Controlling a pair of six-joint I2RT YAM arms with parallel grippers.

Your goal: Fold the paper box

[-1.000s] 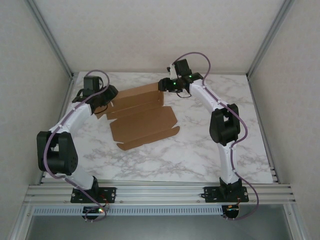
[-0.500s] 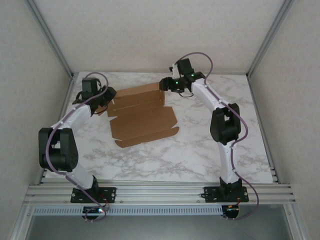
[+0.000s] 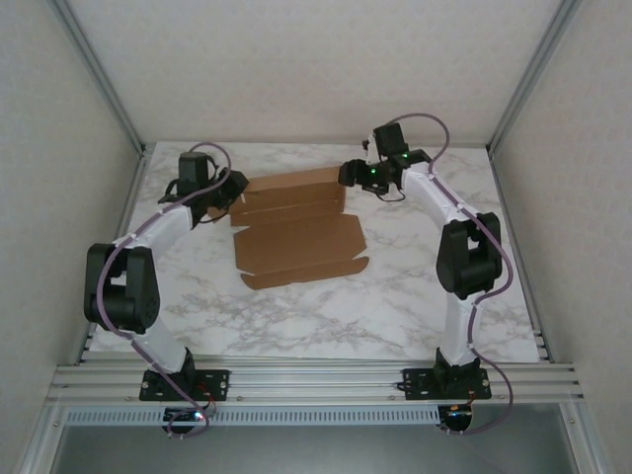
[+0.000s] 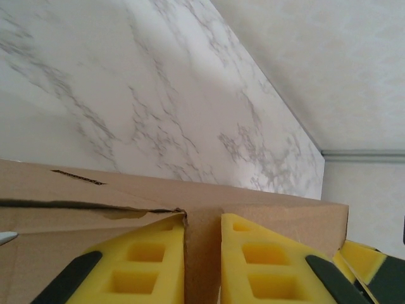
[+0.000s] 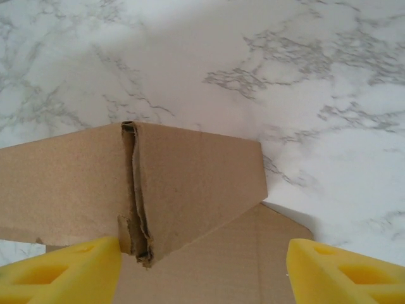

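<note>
- Toward 12 o'clock on the marble table (image 3: 425,296), the paper box (image 3: 296,242) lies part-folded.
- Left gripper (image 4: 202,253) clamps its far wall at 9 o'clock; right gripper (image 5: 202,266) gapes at 3 o'clock.
- Wall-raising step, by the look of it; next, the right probably needs to grip the end flap.

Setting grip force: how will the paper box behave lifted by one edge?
Probably floppy: the paper box is thin, creased sheet, so unheld panels likely sag. Probably light, sliding easily on the marble table. Its frayed fold suggests it crushes easily.

Open marble table (image 3: 415,291) in front and right of paper box (image 3: 301,247)
</note>
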